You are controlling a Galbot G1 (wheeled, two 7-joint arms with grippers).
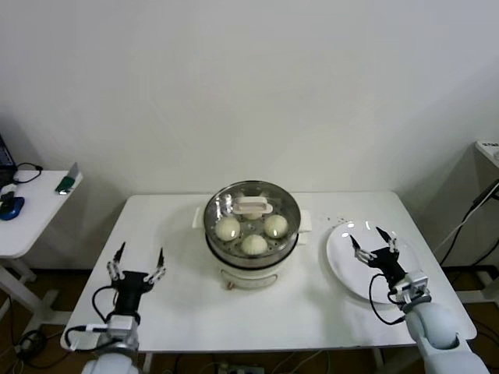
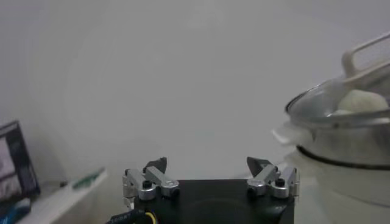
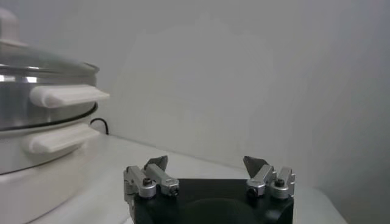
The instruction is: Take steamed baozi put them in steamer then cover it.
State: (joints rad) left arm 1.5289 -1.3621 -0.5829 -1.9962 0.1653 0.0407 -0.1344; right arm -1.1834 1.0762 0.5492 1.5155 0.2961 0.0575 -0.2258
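**Buns in the covered steamer, both grippers empty**

From the head view, a white table [image 1: 187, 312] stands against a plain white wall. To the left of the steamer, well apart, is a smaller side table [image 1: 31, 222] with a blue object and a small green-edged item on it. The steamer [image 1: 251, 261] sits at the middle of the white table: a shiny steel pot on a white base. The cover [image 1: 253, 209], clear glass with a cream handle at its centre, lies on the pot. Through the glass, three cream-white buns [image 1: 254, 244] are plain to see on the tray; a fourth cannot be made out under the handle. To the right of the steamer, near it, lies a flat white plate [image 1: 343, 269]. The left gripper [image 1: 136, 265] hovers over the table to the left of the steamer, apart from it, fingers spread wide and holding nothing. The right gripper [image 1: 373, 240] hangs over the plate, to the right of the steamer, fingers likewise spread and empty.

From the left wrist view, the left gripper [image 2: 210, 169] shows its two fingers well apart, with the white wall behind. The steamer [image 2: 347, 155] stands off to one side, its cover [image 2: 329, 100] in place and a bun [image 2: 362, 100] pale behind the glass.

From the right wrist view, the right gripper [image 3: 207, 165] also has its fingers wide apart. The steamer [image 3: 36, 103] stands near, with white side handles, and the cover [image 3: 42, 61] rests on its rim.
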